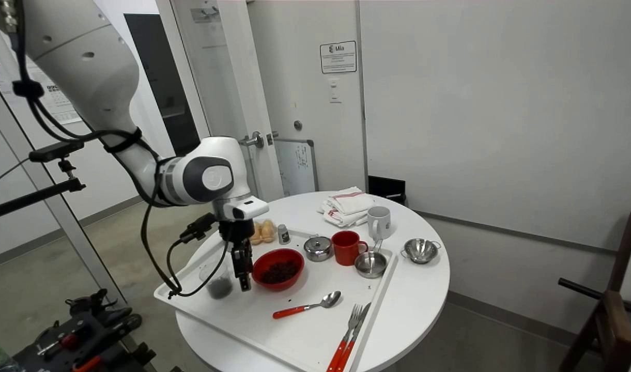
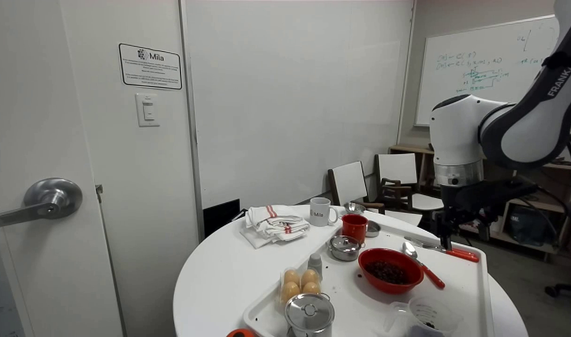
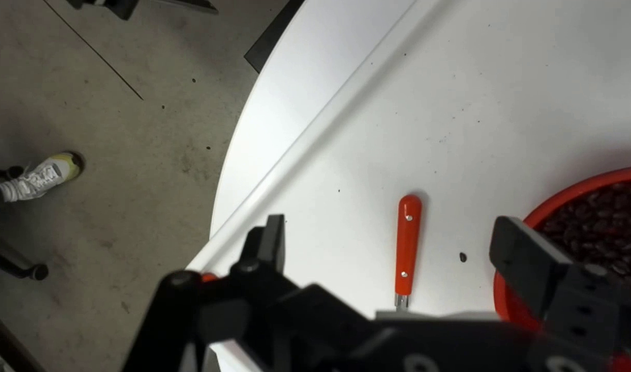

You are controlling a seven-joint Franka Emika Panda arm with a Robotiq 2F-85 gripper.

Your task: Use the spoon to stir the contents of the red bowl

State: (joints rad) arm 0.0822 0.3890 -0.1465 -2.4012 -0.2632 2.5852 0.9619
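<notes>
The spoon lies on the tray with its orange-red handle beside the red bowl, in both exterior views (image 1: pixel 310 306) (image 2: pixel 431 275). In the wrist view its handle (image 3: pixel 408 245) shows upright in the picture, and its head is hidden behind the gripper body. The red bowl (image 1: pixel 281 285) stands on the tray with dark beans in it; it also shows in an exterior view (image 2: pixel 390 286) and at the right of the wrist view (image 3: pixel 584 187). My gripper (image 3: pixel 391 240) is wide open and empty above the tray, with the spoon handle below, between its fingers in the picture.
A fork and knife (image 1: pixel 349 336) lie near the edge of the white tray (image 1: pixel 243 323). A clear measuring cup (image 2: pixel 432 316) stands near the bowl. A red cup (image 1: pixel 348 248), a lidded pot (image 1: pixel 318 249), a metal pan (image 1: pixel 371 266) and eggs (image 2: pixel 300 283) stand around it.
</notes>
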